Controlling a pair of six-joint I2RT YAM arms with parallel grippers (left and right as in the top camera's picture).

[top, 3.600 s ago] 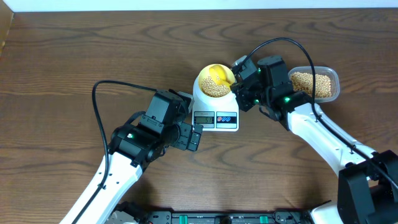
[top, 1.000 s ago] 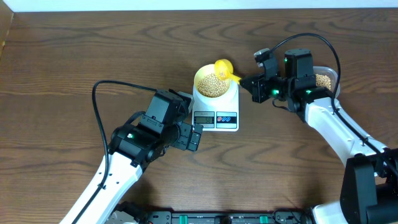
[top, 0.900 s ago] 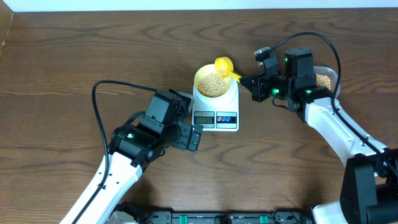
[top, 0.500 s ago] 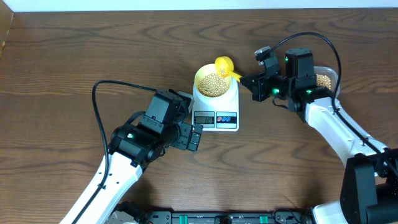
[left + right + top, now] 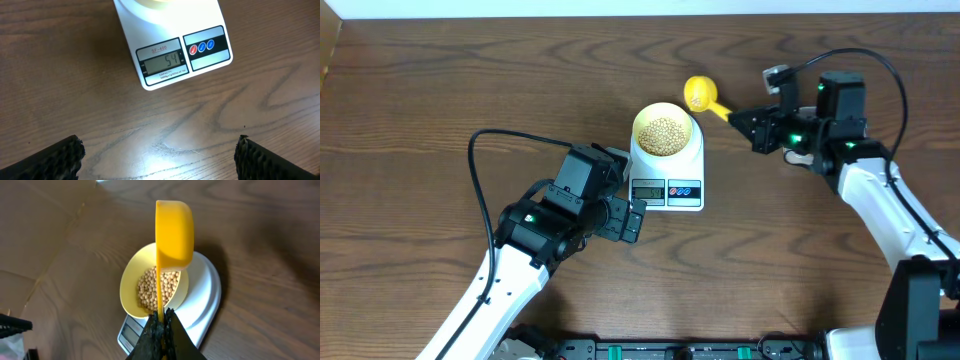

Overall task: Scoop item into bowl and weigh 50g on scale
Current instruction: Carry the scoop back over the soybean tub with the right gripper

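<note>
The pale yellow bowl [image 5: 637, 130] stands on the white scale [image 5: 698, 166], holding tan beans [image 5: 664, 133]. The scale's display [image 5: 161, 62] reads 54. My right gripper [image 5: 744, 120] is shut on the thin handle of a yellow scoop [image 5: 698, 93], which hangs above the table behind and to the right of the bowl; a few beans show in it. From the right wrist, the scoop [image 5: 174, 232] is edge-on over the bowl [image 5: 129, 287], beans [image 5: 152, 287] and scale [image 5: 206, 297], with the gripper [image 5: 162, 322] pinching its handle. My left gripper [image 5: 633, 220] [image 5: 157, 152] is open and empty, in front of the scale [image 5: 200, 17].
Black cables loop from both arms over the table [image 5: 440, 90]. A white strip [image 5: 620, 6] runs along the back edge, and a black rail [image 5: 680, 350] lies at the front edge. A cardboard-coloured edge [image 5: 328, 50] shows at the far left.
My right gripper has drawn back to the right and away from the bowl, taking the scoop with it. The scoop is no longer over the bowl's rim. The left arm has not moved.
</note>
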